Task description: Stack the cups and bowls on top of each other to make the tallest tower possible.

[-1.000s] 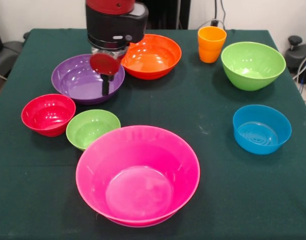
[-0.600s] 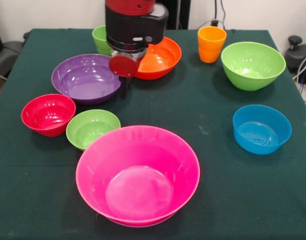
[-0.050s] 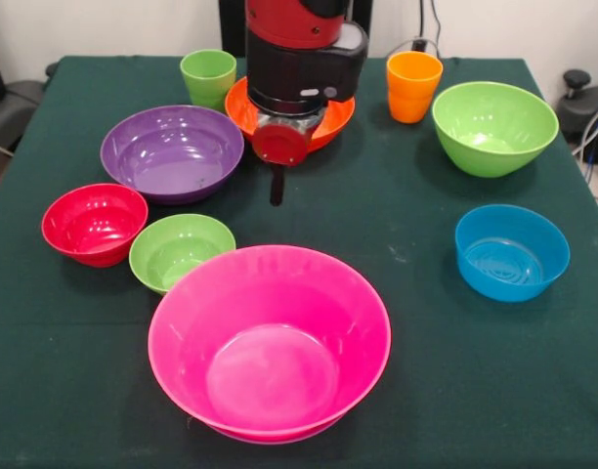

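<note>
Nearest the camera, on the dark green table cloth (image 3: 446, 391), sits the huge pink bowl (image 3: 269, 340), upright and with nothing in it. Just behind its left rim is the small lime green bowl (image 3: 181, 251), and the red bowl (image 3: 94, 223) stands close beside that one. Off to the right, well apart, is the blue bowl (image 3: 511, 251).

Farther back, the purple bowl (image 3: 172, 152) rests on the left. The large lime green bowl (image 3: 493, 127) is on the right.

Between them the red and black arm comes down, and its gripper (image 3: 277, 184) hangs over bare cloth, just right of the purple bowl. Only one dark finger shows below a red disc, so I cannot tell how the jaws stand.

Behind the arm the orange bowl (image 3: 243, 109) is mostly hidden. At the far edge stand the light green cup (image 3: 208, 77) and the orange cup (image 3: 413, 86), well apart.

No writing or label can be read on anything.
</note>
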